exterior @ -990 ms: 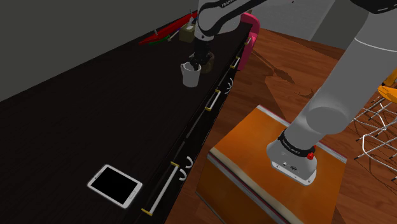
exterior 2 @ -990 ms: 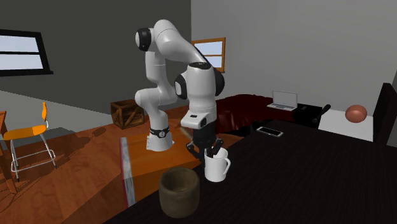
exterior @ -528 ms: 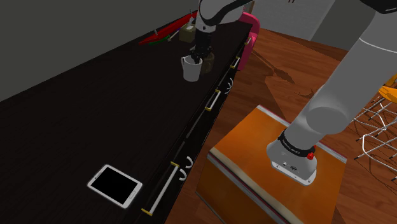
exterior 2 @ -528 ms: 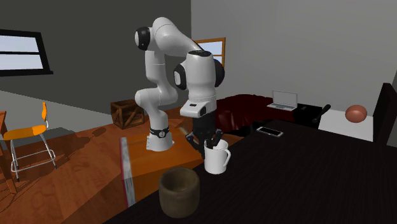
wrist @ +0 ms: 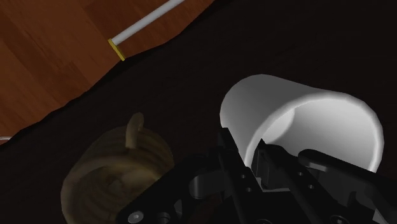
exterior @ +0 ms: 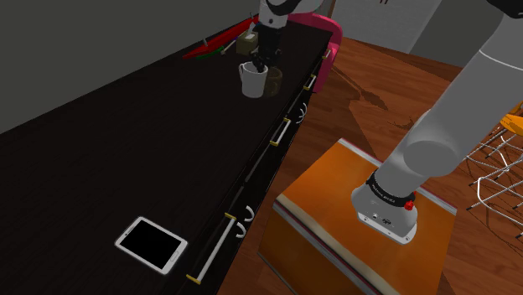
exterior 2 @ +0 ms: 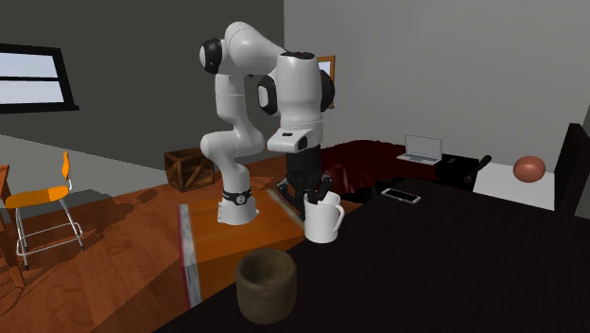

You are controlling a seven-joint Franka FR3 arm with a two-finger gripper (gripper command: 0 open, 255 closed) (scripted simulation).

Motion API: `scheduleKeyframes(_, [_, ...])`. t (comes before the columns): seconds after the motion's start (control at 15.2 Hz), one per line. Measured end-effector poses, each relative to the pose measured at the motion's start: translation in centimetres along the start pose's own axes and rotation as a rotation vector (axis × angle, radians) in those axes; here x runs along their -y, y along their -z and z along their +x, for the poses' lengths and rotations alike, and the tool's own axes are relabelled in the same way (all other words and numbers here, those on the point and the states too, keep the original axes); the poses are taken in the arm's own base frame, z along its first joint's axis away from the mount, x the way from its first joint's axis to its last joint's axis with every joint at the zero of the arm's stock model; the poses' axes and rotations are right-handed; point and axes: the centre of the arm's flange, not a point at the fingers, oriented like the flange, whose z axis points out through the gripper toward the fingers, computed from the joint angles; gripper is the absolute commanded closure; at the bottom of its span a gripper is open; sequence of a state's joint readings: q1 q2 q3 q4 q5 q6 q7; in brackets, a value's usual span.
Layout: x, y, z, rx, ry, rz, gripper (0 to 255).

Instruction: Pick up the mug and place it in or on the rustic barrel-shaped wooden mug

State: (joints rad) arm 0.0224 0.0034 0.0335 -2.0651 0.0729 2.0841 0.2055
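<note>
Dark desk [exterior 2: 454,274] below me: my gripper [exterior 2: 317,199] pinches the white mug [exterior 2: 322,222] by its rim, raised near the wooden barrel mug [exterior 2: 266,284]. A one-wall grip could let it swing or slip.

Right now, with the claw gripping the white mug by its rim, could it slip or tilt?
Likely rigid: the white mug shows no bend where the claw pinches its wall. It might tilt, being gripped at one side of the rim only. Its smooth-looking surface could slip.
</note>
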Motion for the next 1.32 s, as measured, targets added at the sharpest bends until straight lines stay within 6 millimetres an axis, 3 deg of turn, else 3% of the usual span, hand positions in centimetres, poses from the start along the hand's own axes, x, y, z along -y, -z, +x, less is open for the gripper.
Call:
scheduleKeyframes(1.06, [0.6, 8.3, -0.1, 0.000, 0.000, 0.000, 255])
scheduleKeyframes(1.32, [-2.4, 9.8, 1.9, 0.000, -0.001, 0.000, 255])
